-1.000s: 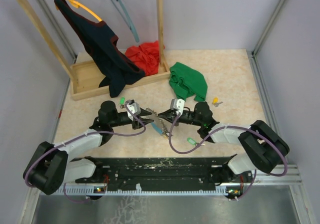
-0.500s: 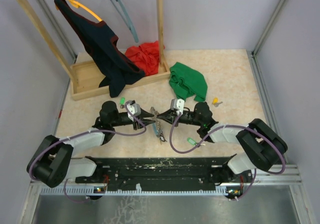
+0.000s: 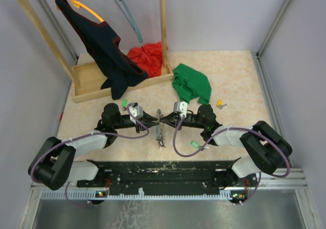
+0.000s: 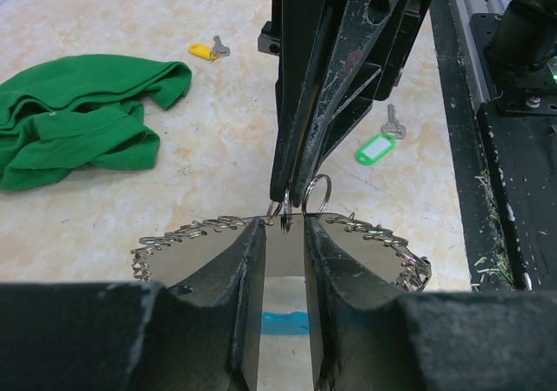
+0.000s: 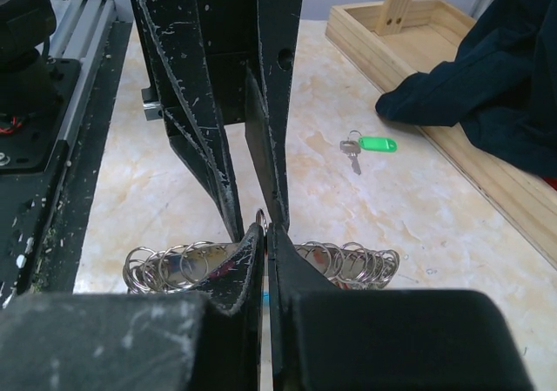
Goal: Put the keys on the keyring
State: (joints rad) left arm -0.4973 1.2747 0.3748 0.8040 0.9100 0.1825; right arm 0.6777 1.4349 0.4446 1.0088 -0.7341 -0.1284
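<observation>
While the fingers' own bulk blocks the bottom of both wrist views, much of the keyring (image 4: pixel 374 232) is hidden — only coiled loops are seen either side. The left gripper (image 4: pixel 283 221) is narrowly parted, the ring lying across its tips at 12 o'clock. The right gripper (image 5: pixel 264 227) is pressed shut on a small loop of it — from above, a green-tagged key (image 3: pixel 195 144) is seen well apart at 4 o'clock.
</observation>
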